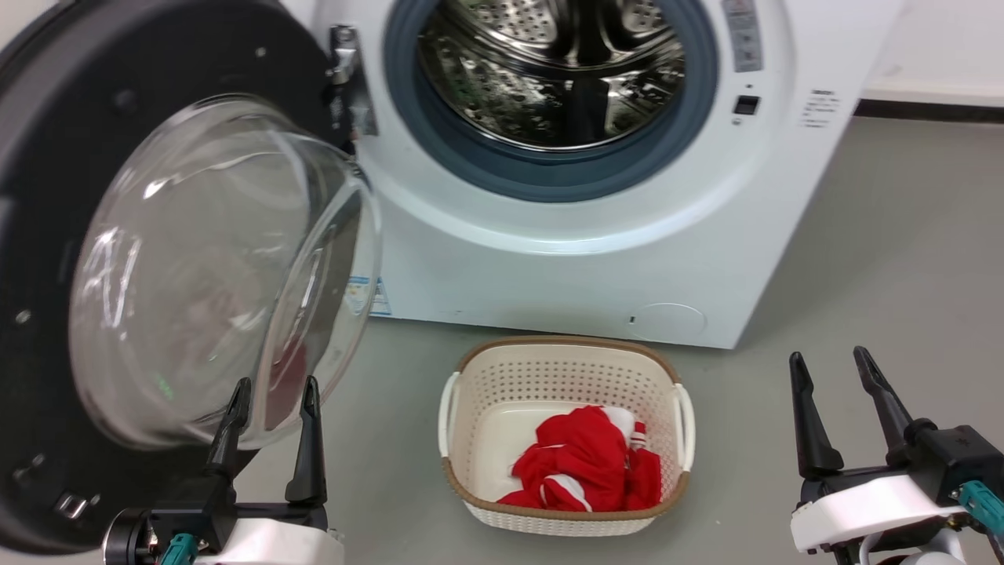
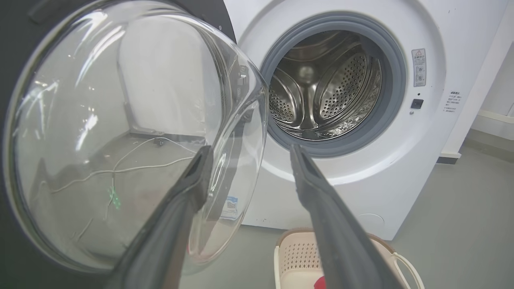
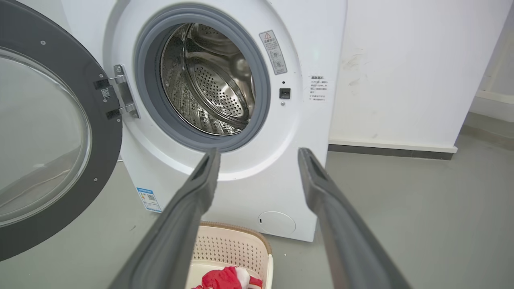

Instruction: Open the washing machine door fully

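Washing machine door (image 1: 47, 196) stands wide at frame left; left gripper (image 1: 277, 384) and right gripper (image 1: 829, 355) open, empty; further pushing best meets its rim

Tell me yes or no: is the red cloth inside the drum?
No: the red cloth lies in the basket in front of the machine, and the drum shows bare steel.
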Controlling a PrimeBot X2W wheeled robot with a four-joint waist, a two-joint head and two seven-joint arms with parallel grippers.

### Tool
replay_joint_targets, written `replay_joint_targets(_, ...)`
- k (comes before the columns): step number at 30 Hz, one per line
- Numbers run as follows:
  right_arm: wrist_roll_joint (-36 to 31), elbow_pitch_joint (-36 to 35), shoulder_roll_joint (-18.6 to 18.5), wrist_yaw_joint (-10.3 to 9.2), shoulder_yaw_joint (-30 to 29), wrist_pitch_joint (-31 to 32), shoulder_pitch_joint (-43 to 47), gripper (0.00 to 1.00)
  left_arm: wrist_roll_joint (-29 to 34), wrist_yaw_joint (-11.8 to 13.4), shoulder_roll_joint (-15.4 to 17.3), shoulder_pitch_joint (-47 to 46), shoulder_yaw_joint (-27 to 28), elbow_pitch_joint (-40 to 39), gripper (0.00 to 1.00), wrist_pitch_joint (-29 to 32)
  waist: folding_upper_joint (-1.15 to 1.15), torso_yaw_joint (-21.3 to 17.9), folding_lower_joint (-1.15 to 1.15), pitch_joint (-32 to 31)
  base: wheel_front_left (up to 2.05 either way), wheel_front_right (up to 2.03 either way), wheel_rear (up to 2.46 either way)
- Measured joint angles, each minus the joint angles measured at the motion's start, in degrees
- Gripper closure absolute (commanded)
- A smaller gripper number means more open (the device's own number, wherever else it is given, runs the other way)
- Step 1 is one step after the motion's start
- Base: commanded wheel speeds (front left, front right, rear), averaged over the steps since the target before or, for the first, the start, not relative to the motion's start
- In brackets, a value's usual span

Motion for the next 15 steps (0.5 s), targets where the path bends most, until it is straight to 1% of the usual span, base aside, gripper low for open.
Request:
replay_joint_targets(8,-0.81,-1.18,0.00,0.00,-0.09,0.48,0.54,0.00,0.66,0.40,-0.10,-0.76,0.82,0.81,0.00,0.00,0.00,-5.11,0.00,0.65,0.00,0.00,0.00)
replay_joint_targets(15,-0.74,-1.34,0.00,0.00,0.07,0.46,0.55,0.00,0.75,0.40,-0.27,-1.32,0.97,1.07,0.00,0.00,0.00,-6.21,0.00,1.65,0.00,0.00,0.00)
